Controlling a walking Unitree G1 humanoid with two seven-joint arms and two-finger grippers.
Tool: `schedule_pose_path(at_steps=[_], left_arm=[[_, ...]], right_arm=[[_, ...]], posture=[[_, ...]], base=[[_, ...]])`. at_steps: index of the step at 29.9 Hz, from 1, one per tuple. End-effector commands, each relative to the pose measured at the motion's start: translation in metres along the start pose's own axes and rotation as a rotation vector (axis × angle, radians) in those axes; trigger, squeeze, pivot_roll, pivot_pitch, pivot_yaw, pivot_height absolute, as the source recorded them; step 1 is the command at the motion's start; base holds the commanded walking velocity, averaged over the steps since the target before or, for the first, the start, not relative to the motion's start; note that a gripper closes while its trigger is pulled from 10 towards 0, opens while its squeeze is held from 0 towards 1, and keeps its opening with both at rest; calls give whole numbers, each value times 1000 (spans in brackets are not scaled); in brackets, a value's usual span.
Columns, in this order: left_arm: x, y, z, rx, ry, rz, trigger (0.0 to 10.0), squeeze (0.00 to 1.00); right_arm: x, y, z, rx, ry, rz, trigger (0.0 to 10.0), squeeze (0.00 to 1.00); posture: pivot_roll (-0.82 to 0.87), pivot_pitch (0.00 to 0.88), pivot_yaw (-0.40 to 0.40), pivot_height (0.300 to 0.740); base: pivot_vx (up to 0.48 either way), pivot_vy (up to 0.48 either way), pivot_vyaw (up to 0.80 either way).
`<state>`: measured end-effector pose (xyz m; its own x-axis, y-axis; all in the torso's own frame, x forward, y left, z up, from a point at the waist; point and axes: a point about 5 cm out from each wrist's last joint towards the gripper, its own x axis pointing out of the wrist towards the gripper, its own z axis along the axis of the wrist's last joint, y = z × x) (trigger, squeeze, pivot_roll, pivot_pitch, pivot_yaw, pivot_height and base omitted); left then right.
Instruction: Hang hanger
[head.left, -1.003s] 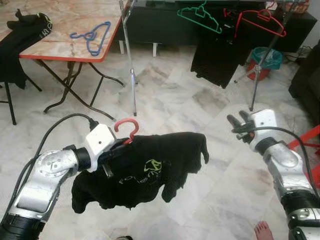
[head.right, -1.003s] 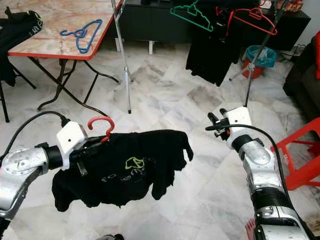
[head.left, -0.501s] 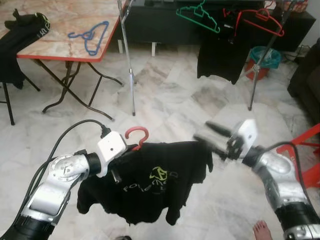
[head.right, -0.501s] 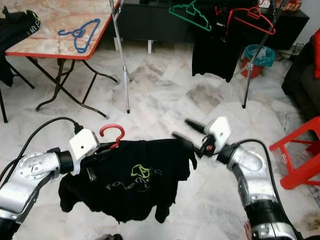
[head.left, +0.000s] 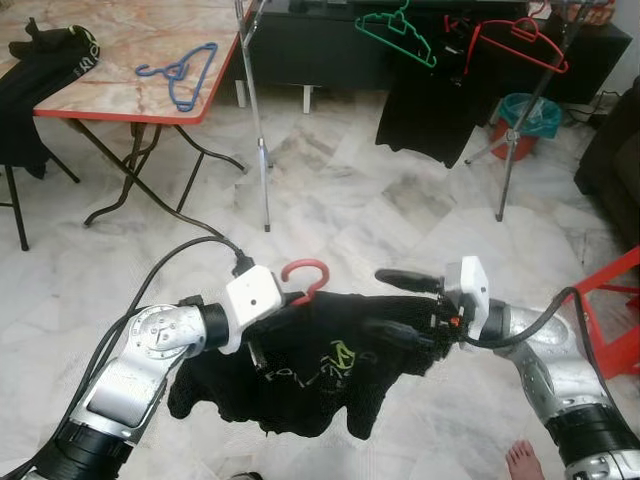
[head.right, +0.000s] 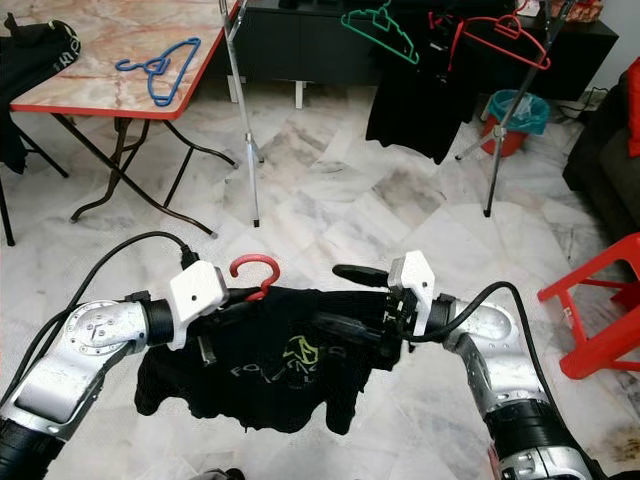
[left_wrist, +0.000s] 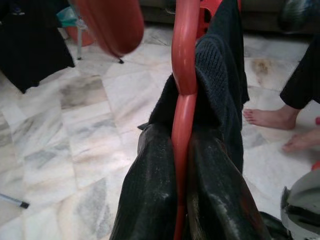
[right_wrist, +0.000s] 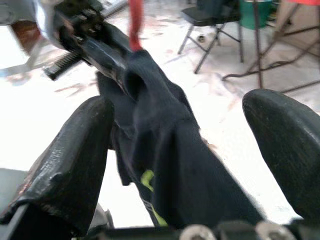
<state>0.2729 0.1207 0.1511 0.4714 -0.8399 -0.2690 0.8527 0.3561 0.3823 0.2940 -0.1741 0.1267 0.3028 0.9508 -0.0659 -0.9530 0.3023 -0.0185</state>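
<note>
Left gripper (head.left: 268, 338) clamps the red hanger (head.left: 305, 272); right gripper (head.left: 400, 306) gapes astride the shirt (head.left: 320, 370); hanging remains, the rack (head.left: 256, 110) far ahead.

Blue hanger (head.left: 181, 73) on marble-topped table (head.left: 120, 95)

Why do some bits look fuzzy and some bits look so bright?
Right wrist view: the floor glares white, and the shirt looks soft. Left wrist view: the red hanger hook near the lens is blurred. Both eye views are evenly lit and sharp.
</note>
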Motion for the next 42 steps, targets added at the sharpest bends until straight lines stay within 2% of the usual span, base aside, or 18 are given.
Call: schedule_pose_path(at_steps=[1,2,3,7,14,15,16,17,18,31,32,33,34,35,36,37,42], left_arm=[[6,-2,16,67,-49,-30,9961,0],[7,-3,16,69,-50,-35,9961,0],[12,-8,19,72,-58,-59,10000,0],[17,-11,22,71,-71,-82,10000,0],[21,-11,27,83,-83,-95,9804,0],[22,-12,28,84,-88,-98,9804,0],[22,-13,29,84,-89,-101,9765,0],[22,-14,28,84,-89,-102,9725,0],[23,-14,28,83,-89,-103,9725,0],[24,-15,28,77,-88,-101,9451,0],[23,-15,27,77,-87,-101,9412,0],[23,-15,27,77,-87,-101,9412,0],[23,-15,27,76,-86,-101,9373,0],[23,-15,27,74,-86,-101,9373,0],[23,-16,26,74,-85,-102,9412,0],[23,-17,26,70,-83,-107,9451,0],[23,-18,25,67,-82,-112,9451,0]], right_arm=[[2,2,7,-42,6,38,10000,310],[2,3,7,-58,9,45,10000,310],[4,7,6,-47,20,94,10000,0],[6,14,4,-35,54,168,10000,0],[8,12,-1,-61,106,155,10000,0],[8,11,-2,-71,114,148,5137,0],[9,9,-3,-80,119,126,4902,0],[9,9,-4,-83,123,122,3569,0],[9,8,-4,-88,125,116,0,0],[14,2,2,-95,54,63,0,0],[15,2,2,-86,41,65,431,0],[15,2,3,-83,36,65,431,0],[15,2,3,-81,29,65,2039,0],[15,2,3,-80,26,66,2039,0],[15,2,3,-81,25,66,3608,0],[15,3,3,-84,27,67,10000,0],[15,3,2,-81,24,66,10000,0]], posture=[[51,86,-63,740],[52,85,-63,740],[50,79,-64,740],[47,75,-65,740],[50,82,-69,740],[50,82,-69,740],[50,82,-69,740],[50,82,-69,740],[48,90,-70,740],[53,96,-73,740],[53,97,-73,740],[53,97,-73,740],[54,97,-73,740],[54,97,-73,740],[54,97,-73,740],[54,97,-73,740],[54,98,-72,740]], base=[[0,0,0],[0,0,0],[0,0,0],[0,0,0],[0,0,0],[0,0,0],[0,0,0],[0,0,0],[0,0,0],[0,0,0],[0,0,0],[0,0,0],[0,0,0],[0,0,0],[0,0,0],[0,0,0],[0,0,0]])
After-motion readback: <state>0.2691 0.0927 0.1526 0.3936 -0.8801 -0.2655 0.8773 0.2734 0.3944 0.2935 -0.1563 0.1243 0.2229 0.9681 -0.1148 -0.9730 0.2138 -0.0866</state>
